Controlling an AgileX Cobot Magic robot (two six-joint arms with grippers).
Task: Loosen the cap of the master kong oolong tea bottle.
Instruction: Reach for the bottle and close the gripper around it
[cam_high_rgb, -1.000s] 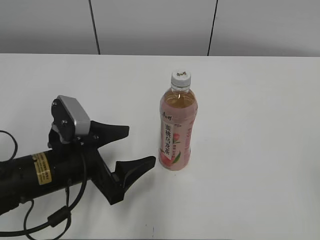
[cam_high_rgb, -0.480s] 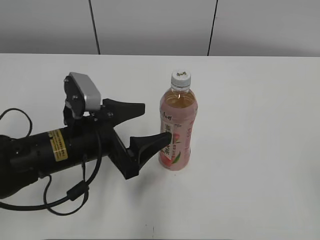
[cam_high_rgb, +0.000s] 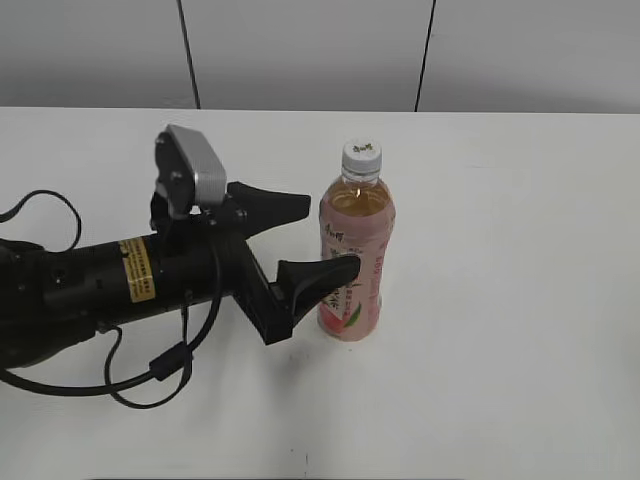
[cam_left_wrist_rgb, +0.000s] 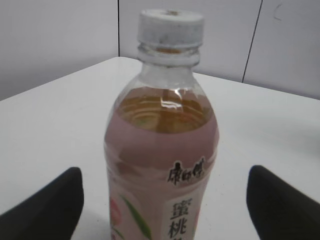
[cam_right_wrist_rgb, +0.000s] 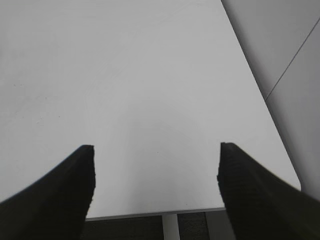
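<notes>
The master kong oolong tea bottle (cam_high_rgb: 356, 255) stands upright on the white table (cam_high_rgb: 520, 300), and all positions below are given relative to it. The cap (cam_high_rgb: 362, 154), white with a small dark mark on top, sits seated on the neck and appears untouched.

The left gripper (cam_high_rgb: 318, 240) is level with the bottle's label, spread wide: one finger lies just left of the bottle's shoulder, the other in front of its lower label. In the left wrist view the bottle is centred between the two fingertips (cam_left_wrist_rgb: 47, 202), with clear table showing on both sides, so nothing is clamped.

The right gripper (cam_right_wrist_rgb: 155, 185) is nowhere near the bottle; its wrist view shows only bare table between parted fingers.

Step in hand, as judged: bracketing the bottle body for a steadying grasp. The next move calls for closing the left fingers on the label section without tipping the bottle, then bringing the right gripper to the cap for twisting
</notes>
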